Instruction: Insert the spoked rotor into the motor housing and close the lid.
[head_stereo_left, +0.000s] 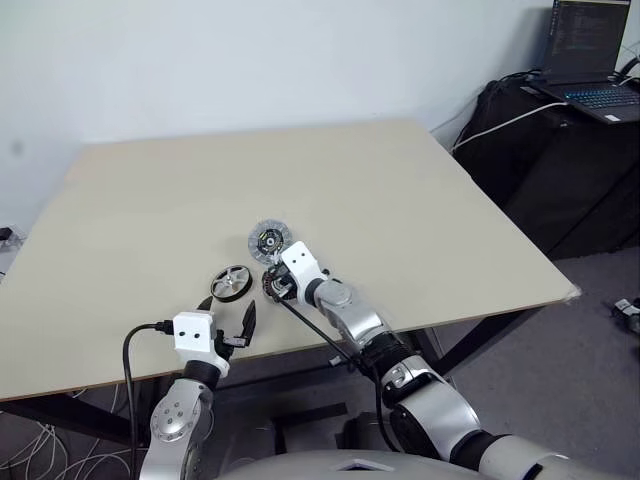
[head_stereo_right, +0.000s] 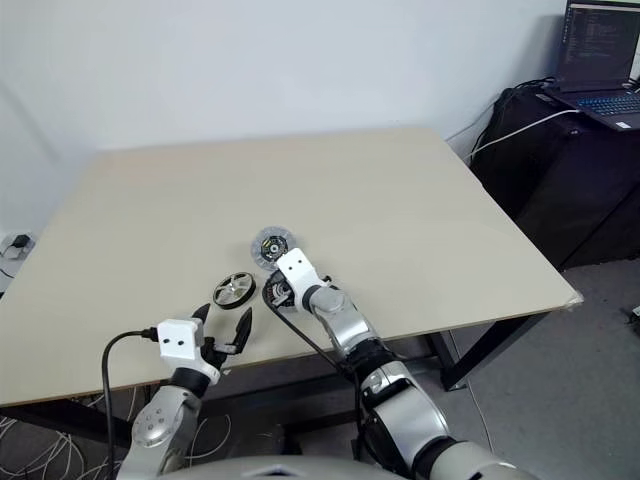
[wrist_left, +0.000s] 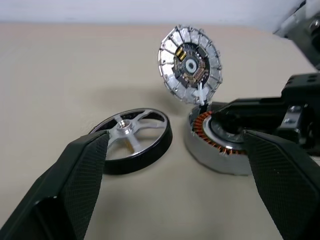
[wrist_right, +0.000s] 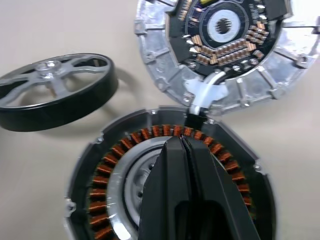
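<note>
The spoked rotor (head_stereo_left: 231, 282), black-rimmed with silver spokes, lies flat on the table near its front edge. To its right sits the motor housing (wrist_right: 115, 165) with its ring of copper windings. The lid (head_stereo_left: 268, 240) stands tilted up behind the housing, its ribbed underside and dark hub showing, joined to the housing by a small white piece. My right gripper (wrist_right: 183, 142) is shut, with its tips over the housing's centre and nothing between them. My left gripper (head_stereo_left: 228, 313) is open just in front of the rotor, its fingers (wrist_left: 80, 175) apart from it.
The beige table (head_stereo_left: 400, 200) stretches far behind and to both sides of the parts. A black stand with an open laptop (head_stereo_left: 600, 95) and a white cable is off the table's back right. A black cable runs from my left wrist.
</note>
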